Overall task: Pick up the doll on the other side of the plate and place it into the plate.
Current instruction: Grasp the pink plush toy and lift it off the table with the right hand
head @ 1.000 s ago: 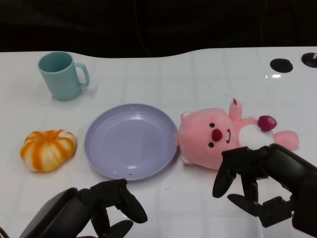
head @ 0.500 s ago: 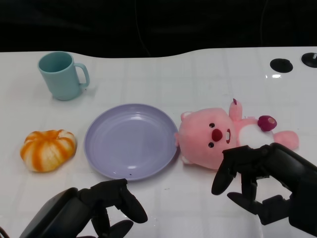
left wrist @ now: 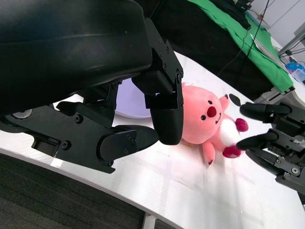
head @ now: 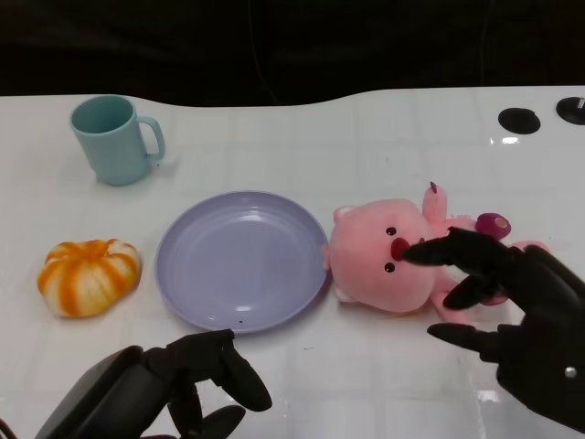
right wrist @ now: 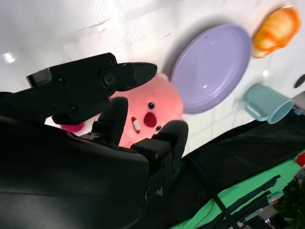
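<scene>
The pink plush doll (head: pixel 379 261) lies on its back just right of the empty lilac plate (head: pixel 239 197), its head touching the rim. My right hand (head: pixel 498 306) hovers over the doll's belly with fingers spread; one fingertip (head: pixel 416 251) reaches to the doll's nose. It holds nothing. The right wrist view shows the doll's face (right wrist: pixel 152 107) between the spread fingers, with the plate (right wrist: pixel 214 67) beyond. My left hand (head: pixel 178 389) hovers in front of the plate, fingers loosely bent and empty. The left wrist view shows the doll (left wrist: pixel 205 117) and the right hand (left wrist: pixel 279 138).
A teal mug (head: pixel 111 139) stands at the back left. An orange-and-white striped pumpkin toy (head: pixel 89 274) lies left of the plate. Two black round holes (head: pixel 519 119) sit in the table's far right corner. The table's far edge borders a dark background.
My right hand has moved forward and spread its fingers over the doll, now covering its belly and reaching its face. The left hand, doll and plate have not moved.
</scene>
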